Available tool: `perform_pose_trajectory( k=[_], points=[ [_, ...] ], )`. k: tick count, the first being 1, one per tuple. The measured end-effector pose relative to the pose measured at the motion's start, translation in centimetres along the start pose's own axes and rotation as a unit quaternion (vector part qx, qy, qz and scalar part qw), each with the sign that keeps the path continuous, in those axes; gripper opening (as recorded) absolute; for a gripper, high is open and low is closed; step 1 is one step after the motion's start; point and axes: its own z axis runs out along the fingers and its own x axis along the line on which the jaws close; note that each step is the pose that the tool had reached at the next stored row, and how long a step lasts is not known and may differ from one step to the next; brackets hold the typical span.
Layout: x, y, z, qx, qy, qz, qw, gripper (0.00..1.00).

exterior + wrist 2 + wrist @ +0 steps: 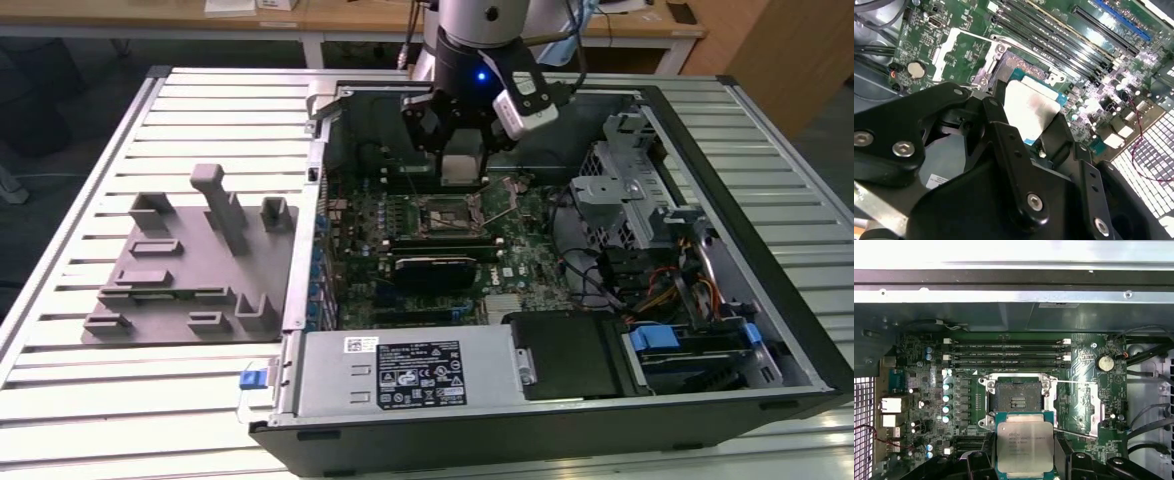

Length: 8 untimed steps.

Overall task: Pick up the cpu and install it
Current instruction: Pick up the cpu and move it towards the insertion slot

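**A:** Where is the cpu [1025, 444]?

**B:** In the gripper [1025, 452]. Both wrist views show its two black fingers [1064, 457] pressed against opposite edges of the chip. They are closed only to the chip's width, and the silvery top plate faces up and lies level.

**A:** Is it seated?

**B:** No. The cpu socket [1016, 401] lies bare with its contact field exposed. Its metal load plate [1089, 405] is swung open to one side. The chip hangs over the motherboard [929, 405] near that socket and apart from it. I cannot tell how high above the board it is.

**A:** And in the exterior view?

**B:** The arm reaches down into the open computer case [534, 445] at its far side. The gripper is above the board, just behind the socket. The memory slots [1009, 352] run along the side of the socket away from the chip, and a coin cell [1105, 363] sits near the load plate. The power supply box [400, 372] fills the near corner of the case, toward the exterior view's left. Outside the case, a grey moulded fixture [187, 270] lies on the slatted table [200, 100], also toward the exterior view's left and well apart from the gripper.
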Motion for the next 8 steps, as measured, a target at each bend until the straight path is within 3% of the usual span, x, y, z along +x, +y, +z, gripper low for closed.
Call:
perform_pose_trajectory(
  k=[8],
  points=[
    [-0.02,-0.01,0.6,0.0,0.0,0.0,1.0,0.54]
  ],
)
